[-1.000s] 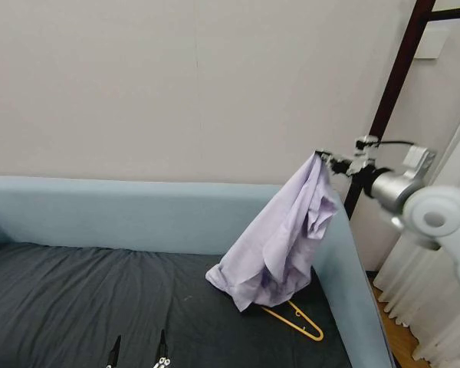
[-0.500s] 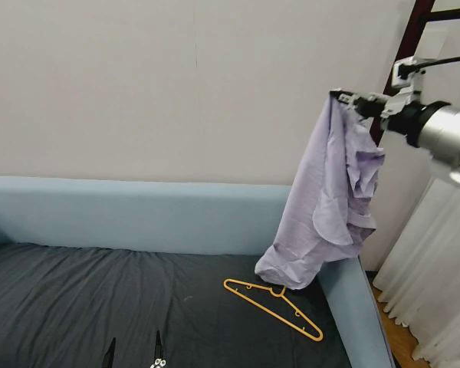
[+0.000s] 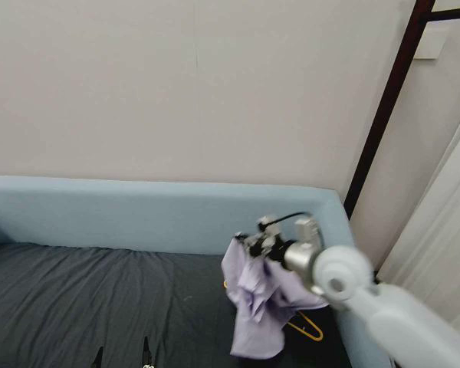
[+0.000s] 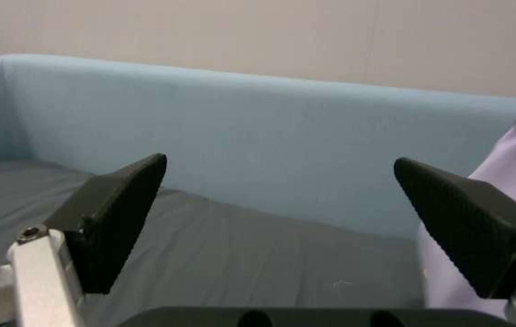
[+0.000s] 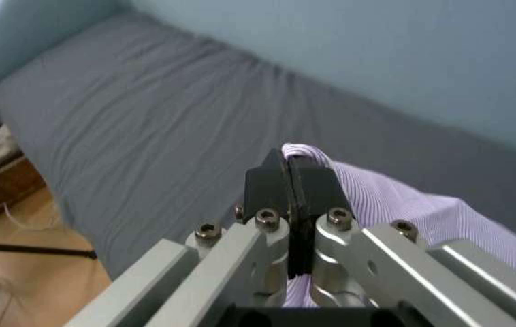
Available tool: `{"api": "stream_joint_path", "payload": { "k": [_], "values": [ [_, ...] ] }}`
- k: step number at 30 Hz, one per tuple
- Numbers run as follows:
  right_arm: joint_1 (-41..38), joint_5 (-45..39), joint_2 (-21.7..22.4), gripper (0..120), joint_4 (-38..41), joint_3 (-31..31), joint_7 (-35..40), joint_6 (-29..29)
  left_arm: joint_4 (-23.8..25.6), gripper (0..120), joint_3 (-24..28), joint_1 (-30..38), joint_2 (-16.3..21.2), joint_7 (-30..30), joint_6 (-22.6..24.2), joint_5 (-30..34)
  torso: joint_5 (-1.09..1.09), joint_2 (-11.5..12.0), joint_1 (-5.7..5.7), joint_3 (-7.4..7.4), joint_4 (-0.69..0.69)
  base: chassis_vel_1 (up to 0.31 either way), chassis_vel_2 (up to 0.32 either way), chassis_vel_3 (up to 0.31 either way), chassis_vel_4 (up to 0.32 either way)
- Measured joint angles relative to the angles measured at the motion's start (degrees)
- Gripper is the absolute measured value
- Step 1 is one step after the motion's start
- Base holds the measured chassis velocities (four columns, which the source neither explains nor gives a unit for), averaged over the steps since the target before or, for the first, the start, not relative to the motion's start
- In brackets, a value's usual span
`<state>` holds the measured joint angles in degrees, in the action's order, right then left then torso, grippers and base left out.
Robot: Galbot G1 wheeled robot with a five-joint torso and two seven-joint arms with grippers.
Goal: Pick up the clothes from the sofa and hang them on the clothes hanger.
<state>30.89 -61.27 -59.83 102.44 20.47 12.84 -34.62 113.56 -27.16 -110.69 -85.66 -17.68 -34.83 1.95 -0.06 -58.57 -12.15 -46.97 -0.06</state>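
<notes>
A lilac shirt (image 3: 257, 307) dangles from my right gripper (image 3: 244, 244), which is shut on its top edge, low over the right end of the sofa seat (image 3: 77, 299). In the right wrist view the closed fingertips (image 5: 287, 178) pinch the striped fabric (image 5: 404, 204) above the dark cushion. An orange hanger (image 3: 313, 332) lies on the seat, mostly hidden behind the shirt. The dark brown pole of the clothes rack (image 3: 385, 103) rises at the right. My left gripper (image 3: 123, 359) stands open at the bottom edge, its black pads (image 4: 117, 211) wide apart and holding nothing.
The sofa has a pale blue backrest (image 3: 138, 215) and a right armrest (image 3: 339, 230). White curtains (image 3: 437, 245) hang at the far right, beside the rack pole. A plain wall (image 3: 176, 84) stands behind the sofa.
My right gripper first rose with the shirt toward the rack pole, then swung down and left over the sofa seat. The shirt now covers most of the hanger.
</notes>
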Motion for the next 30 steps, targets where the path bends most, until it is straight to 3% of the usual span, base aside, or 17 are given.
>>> {"api": "stream_joint_path", "payload": {
  "k": [5, 6, 10, 11, 16, 20, 27, 30],
  "values": [
    [-2.66, 2.64, -9.45, 0, -7.44, 8.47, 0.08, 1.60, -0.53, 99, -0.37, -0.14, -1.06, -0.23, -0.66, 0.11, -0.03, 0.00, 0.01, 0.00, -0.03, 0.000, 0.000, 0.000, 0.000],
    [-2.66, 2.64, -9.45, 0, -7.44, 8.47, 0.08, 1.60, -0.53, 99, -0.37, -0.14, -1.06, -0.23, -0.66, 0.11, -0.03, 0.00, 0.01, 0.00, -0.03, 0.000, 0.000, 0.000, 0.000],
    [-8.68, 1.87, -18.44, 0, -13.48, 11.96, 1.56, 2.10, -0.89, 99, -0.46, -0.28, -1.98, -0.30, -1.28, 0.08, -0.03, 0.00, 0.00, 0.01, -0.01, 0.000, 0.000, 0.000, 0.000],
    [-8.68, 1.87, -18.44, 0, -13.48, 11.96, 1.56, 2.10, -0.89, 99, -0.46, -0.28, -1.98, -0.30, -1.28, 0.08, -0.03, 0.00, 0.00, 0.01, -0.01, 0.000, 0.000, 0.000, 0.000],
    [-13.83, 2.38, -28.47, 0, -23.47, 15.32, 2.34, 3.50, -1.40, 99, -0.79, -1.12, -2.33, -0.45, -2.54, 0.23, -0.02, 0.00, 0.00, 0.01, -0.01, 0.000, 0.000, 0.000, 0.000],
    [-15.03, 5.69, -32.23, 0, -30.89, 16.94, 1.29, 6.79, -1.67, 99, -0.94, -1.45, -2.48, -0.55, -3.04, 0.49, 0.00, 0.00, 0.00, 0.01, 0.00, 0.000, 0.000, 0.000, 0.000],
    [-15.89, 14.13, -32.94, 0, -46.56, 17.91, -0.35, 14.03, -1.74, 99, -0.60, -1.52, -3.35, -0.60, -3.17, 0.26, 0.01, 0.00, 0.00, 0.00, -0.04, 0.000, 0.000, 0.000, 0.000],
    [-16.03, 18.60, -32.74, 12, -51.07, 18.65, -1.19, 15.34, -1.75, 99, -0.05, -1.49, -4.29, -0.53, -3.24, -0.30, 0.01, 0.00, 0.00, 0.00, -0.05, 0.000, 0.000, 0.000, 0.000]
  ]
}}
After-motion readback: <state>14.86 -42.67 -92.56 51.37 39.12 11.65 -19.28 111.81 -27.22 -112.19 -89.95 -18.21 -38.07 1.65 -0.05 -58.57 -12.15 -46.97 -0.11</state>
